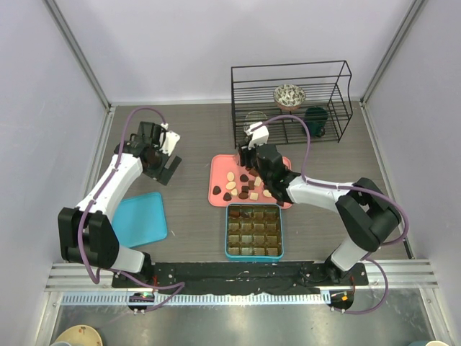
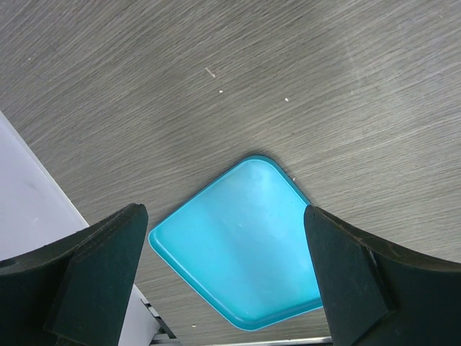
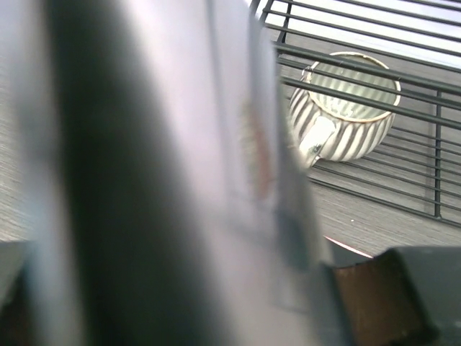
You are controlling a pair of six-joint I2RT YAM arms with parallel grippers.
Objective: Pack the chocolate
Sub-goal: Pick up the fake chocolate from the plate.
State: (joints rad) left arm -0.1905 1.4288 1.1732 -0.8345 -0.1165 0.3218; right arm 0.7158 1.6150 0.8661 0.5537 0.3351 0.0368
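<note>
**Key relation.** In the top view the right end effector (image 1: 247, 160) is over the far part of the pink tray (image 1: 215, 189), which rests on the table (image 1: 194, 122). The chocolate (image 1: 230, 176) lies loose on that tray, and the visible pieces spread from 5 to 8 o'clock of the end effector, close by. The pieces are too small for a long axis to be read. As a group they are strung out along the 9-to-3 line. The teal box (image 1: 227, 232) with brown compartments sits just beyond the tray's near edge, at 6 o'clock of the end effector. A transfer would therefore run straight toward 6 o'clock.

**Arm choice.** The right arm is much nearer. The left end effector (image 2: 222, 210) is well away at 9 o'clock of the tray. It is spread wide with nothing between its fingers (image 2: 101, 267), above a teal lid (image 2: 245, 245).

**Hidden or unclear.**
- A blurred grey mass covers most of the right wrist view. Only a striped cup (image 3: 346, 108) inside the wire rack (image 3: 374, 65) shows sharply.
- A brown patch shows at the bottom right of that view, but whether it is a piece of chocolate cannot be told.
- The right end effector is part open, but whether it is gripping anything cannot be told.
- The arm covers some of the tray, so further pieces may lie under it.
</note>
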